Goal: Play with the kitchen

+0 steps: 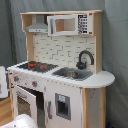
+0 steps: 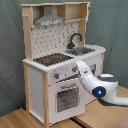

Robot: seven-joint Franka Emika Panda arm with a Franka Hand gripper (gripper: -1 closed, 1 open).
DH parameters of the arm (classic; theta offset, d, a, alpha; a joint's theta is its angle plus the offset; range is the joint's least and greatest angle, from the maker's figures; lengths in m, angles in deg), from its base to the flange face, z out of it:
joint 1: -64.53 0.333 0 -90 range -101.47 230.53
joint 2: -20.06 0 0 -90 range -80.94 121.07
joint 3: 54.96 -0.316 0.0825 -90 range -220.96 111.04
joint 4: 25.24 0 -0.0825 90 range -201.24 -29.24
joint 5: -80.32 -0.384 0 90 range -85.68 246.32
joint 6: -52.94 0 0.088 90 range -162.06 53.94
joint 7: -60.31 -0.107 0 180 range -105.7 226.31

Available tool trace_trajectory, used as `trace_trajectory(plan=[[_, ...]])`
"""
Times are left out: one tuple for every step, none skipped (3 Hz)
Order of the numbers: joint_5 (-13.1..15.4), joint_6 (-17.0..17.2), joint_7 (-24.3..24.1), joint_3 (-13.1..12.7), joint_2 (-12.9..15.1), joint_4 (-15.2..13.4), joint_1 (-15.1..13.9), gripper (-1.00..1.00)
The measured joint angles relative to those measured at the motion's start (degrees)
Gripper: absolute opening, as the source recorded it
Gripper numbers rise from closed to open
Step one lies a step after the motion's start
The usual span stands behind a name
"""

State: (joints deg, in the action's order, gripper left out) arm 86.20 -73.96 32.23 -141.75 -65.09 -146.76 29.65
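Kitchen: the kitchen [image 2: 60, 65] stands upright on a wooden floor [image 2: 20, 119] before a grey curtain, its long axis vertical; in the second exterior view its front faces the viewer and slightly toward the second exterior view's right.
Arm: the white Panda arm [image 2: 102, 90] reaches in from the second exterior view's lower right, ending at the kitchen's front panel just under the countertop edge.
Oven door: the oven door [image 1: 25, 102] hangs ajar in the first exterior view, swung outward on the first exterior view's left.
Stovetop: the black-red stovetop [image 2: 52, 59] lies above the arm's tip, the sink [image 1: 74, 74] and black faucet [image 1: 84, 59] beside it.
Knobs: the knob row [image 2: 62, 75] sits just beside the arm's end, toward the second exterior view's left.
Jaws: hidden against the panel; whether they are apart or together cannot be told.
Likely step: working a knob or the oven door.
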Motion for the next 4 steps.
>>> trace_trajectory(plan=[[0.0,0.1,6.4,2.2,0.1,0.0,0.7,1.0],[0.0,0.2,12.4,3.9,0.2,0.0,1.4,1.0],[0.0,0.1,19.3,5.4,0.3,-0.1,1.9,1.0],[0.0,0.0,26.1,6.1,1.2,-0.5,2.0,1.0]])
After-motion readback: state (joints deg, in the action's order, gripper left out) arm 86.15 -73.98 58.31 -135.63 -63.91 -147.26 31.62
